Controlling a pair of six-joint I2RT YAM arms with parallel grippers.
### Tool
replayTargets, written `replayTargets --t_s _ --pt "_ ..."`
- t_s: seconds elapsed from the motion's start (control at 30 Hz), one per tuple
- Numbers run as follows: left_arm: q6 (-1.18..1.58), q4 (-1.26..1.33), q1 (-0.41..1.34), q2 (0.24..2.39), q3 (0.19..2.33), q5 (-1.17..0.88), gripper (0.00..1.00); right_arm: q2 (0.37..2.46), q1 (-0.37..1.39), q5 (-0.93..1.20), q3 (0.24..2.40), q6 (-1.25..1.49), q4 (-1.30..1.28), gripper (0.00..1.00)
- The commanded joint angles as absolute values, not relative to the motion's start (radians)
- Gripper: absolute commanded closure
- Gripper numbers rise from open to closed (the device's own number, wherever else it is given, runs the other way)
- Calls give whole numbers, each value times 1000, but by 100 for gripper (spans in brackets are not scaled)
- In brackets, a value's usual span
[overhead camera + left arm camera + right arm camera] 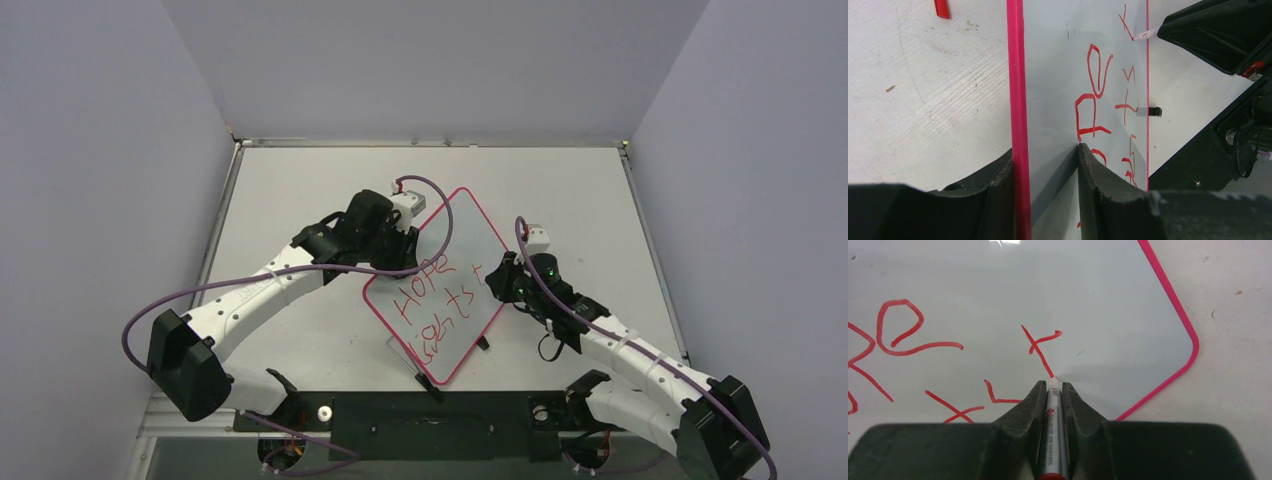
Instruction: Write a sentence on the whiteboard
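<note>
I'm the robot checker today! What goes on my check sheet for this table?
Surface: grey-white table, scuffed, with small specks.
Job's things: whiteboard with a pink rim, held up at a slant; red sentence starts "HOPE", and the lower line is hard to read.
Clutter: small red piece and small black piece, both beside the board.
End effectors: left end effector clamps the whiteboard's edge; right end effector is shut on a marker, its tip at the last letter.
Cables: purple cables loop along both arms; one crosses above the board's far corner.
Surroundings: plain grey walls on three sides.
</note>
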State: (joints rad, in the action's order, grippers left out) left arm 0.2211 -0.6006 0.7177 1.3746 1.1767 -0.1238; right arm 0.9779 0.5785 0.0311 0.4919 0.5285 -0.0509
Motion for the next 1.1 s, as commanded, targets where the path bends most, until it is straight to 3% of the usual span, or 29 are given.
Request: replayTargets --t_s 0.0,1.07 --pt "34 -716 724 1397 1146 83 100 939 590 32 458 546 -72 100" --pt "35 -718 724 1396 1146 83 100 968 612 3 562 521 -106 100"
